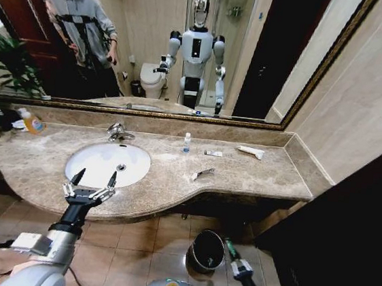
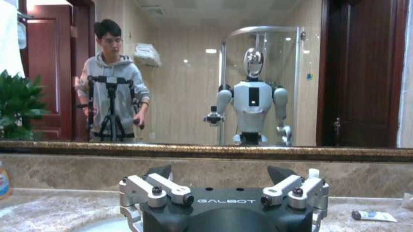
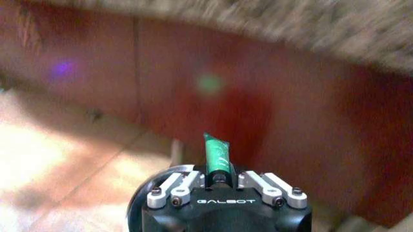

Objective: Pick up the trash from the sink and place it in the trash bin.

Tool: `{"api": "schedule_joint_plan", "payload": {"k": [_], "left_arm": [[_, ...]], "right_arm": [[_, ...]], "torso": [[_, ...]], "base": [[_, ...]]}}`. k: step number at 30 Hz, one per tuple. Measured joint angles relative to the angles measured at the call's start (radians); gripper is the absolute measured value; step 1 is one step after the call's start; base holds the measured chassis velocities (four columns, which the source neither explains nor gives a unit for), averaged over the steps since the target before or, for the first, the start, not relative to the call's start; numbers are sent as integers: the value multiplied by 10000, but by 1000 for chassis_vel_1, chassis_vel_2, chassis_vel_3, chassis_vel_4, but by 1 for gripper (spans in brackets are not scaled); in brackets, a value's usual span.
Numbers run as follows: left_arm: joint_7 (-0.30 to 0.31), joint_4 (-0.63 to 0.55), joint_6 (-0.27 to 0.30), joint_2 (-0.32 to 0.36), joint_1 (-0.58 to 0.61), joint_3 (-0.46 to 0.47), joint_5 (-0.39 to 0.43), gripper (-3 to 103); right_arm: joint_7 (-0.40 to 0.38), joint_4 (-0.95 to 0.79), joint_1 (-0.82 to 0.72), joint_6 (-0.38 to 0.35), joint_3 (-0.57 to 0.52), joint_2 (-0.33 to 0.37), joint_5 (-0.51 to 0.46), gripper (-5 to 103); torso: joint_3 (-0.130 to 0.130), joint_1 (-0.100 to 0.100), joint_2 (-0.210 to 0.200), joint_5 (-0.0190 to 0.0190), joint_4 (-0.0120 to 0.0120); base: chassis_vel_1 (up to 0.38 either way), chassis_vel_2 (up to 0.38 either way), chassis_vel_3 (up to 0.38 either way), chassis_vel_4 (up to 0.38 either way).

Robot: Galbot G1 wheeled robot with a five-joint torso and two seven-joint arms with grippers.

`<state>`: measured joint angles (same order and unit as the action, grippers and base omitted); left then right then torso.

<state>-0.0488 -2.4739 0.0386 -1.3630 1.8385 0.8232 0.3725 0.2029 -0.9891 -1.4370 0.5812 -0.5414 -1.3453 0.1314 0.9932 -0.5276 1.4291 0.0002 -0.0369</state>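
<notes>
Green tube (image 3: 217, 153) pinched in right claw (image 3: 218, 180), closed on its base, just beside trash bin (image 1: 207, 251) rim, on the bin's right side. Judgement: bring claw over bin's black inside before letting go, keep tube tip pointed inward. Left claw (image 1: 94, 178) spread wide, empty, up at the sink (image 1: 107, 163) front edge, well above bin on the floor (image 1: 242, 176).

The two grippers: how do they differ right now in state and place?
The left gripper is open and empty; the right gripper is shut on a green tube. The left gripper is raised at the counter's front edge, in front of the sink; the right gripper is low, near the floor, beside the trash bin. Both are black with silver finger links.
</notes>
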Motion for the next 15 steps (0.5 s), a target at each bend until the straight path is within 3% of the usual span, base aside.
{"api": "schedule_joint_plan", "payload": {"k": [3,15], "left_arm": [[0,0,0,1,0,0,0,100],[0,0,0,0,0,0,0,100]], "right_arm": [[0,1691,1047,29,42,-268,979,21],[-226,4794,3374,294,-309,-912,3419,21]], "torso": [[0,0,0,-3,2],[0,-1,-1,-5,0]], "base": [[0,0,0,0],[0,0,0,0]]}}
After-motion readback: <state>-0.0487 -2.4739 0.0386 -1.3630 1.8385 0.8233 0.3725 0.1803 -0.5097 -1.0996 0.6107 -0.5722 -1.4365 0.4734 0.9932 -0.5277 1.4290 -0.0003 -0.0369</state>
